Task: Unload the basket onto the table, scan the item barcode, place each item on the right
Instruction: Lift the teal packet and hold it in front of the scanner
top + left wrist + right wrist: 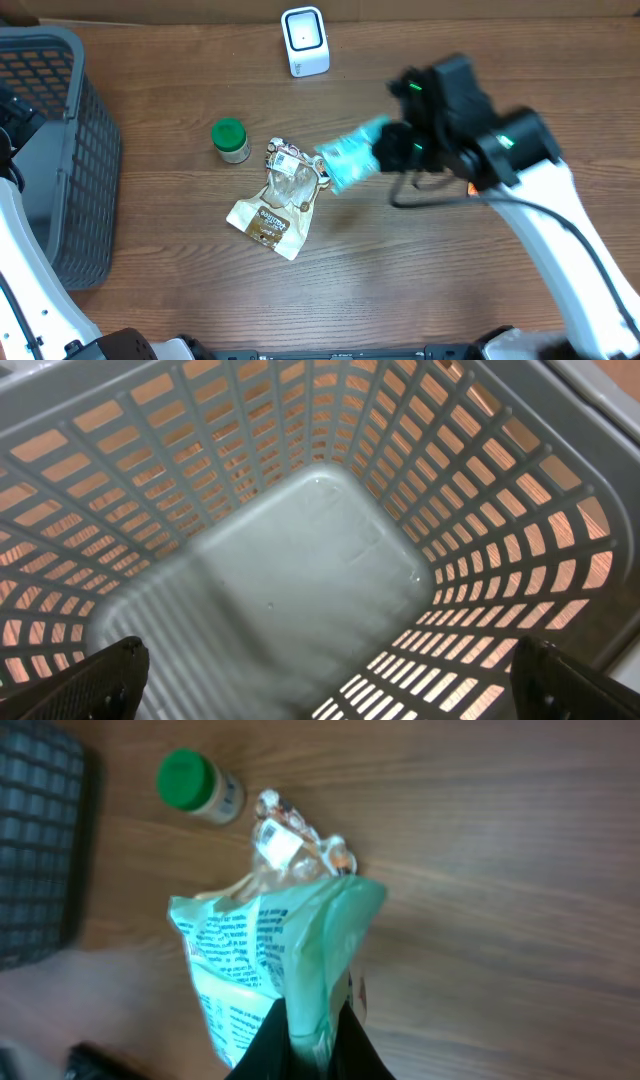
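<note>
A teal-green packet with printed text hangs above the wooden table, and my right gripper is shut on its edge. In the right wrist view the packet fills the middle, pinched between the two black fingers of that gripper. No barcode shows on it. The white scanner stands at the back of the table, well apart from the packet. My left gripper is open over the inside of the grey basket, with nothing between its fingers.
A small jar with a green lid stands left of the packet. A clear and brown pouch lies flat just below it. The grey basket takes up the table's left end.
</note>
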You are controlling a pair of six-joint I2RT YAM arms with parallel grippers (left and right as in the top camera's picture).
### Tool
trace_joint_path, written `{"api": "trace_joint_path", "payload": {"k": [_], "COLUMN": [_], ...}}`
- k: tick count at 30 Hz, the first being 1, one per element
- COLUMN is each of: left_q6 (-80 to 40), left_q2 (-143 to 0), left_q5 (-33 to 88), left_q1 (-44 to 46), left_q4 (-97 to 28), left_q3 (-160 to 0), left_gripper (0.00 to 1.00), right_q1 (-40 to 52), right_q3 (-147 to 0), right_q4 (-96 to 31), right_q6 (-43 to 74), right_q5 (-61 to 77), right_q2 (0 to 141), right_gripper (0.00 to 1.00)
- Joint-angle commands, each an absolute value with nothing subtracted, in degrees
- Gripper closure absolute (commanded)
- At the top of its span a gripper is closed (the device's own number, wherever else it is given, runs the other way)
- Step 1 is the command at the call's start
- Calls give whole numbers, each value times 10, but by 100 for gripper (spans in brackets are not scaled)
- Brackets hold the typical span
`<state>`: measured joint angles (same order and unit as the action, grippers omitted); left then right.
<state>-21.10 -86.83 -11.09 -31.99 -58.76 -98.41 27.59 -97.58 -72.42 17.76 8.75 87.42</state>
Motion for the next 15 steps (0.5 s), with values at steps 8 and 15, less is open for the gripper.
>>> {"api": "trace_joint_path", "payload": {"k": [8,15], "left_q6": [-223,-223], "left_q2": [-871,-871], "left_q5": [-109,-109], "left_q1": [-322,-322], "left_q4": [-587,-587], "left_q3": [-995,-995], "left_gripper": [0,0], "right_q1": [355,349], "right_q3": [-1266,-1266], "right_q4": [-665,-416], "right_q6": [57,-110], "right_q5": [-363,-441], "right_q2": [1133,1232], "right_gripper": [96,96]}}
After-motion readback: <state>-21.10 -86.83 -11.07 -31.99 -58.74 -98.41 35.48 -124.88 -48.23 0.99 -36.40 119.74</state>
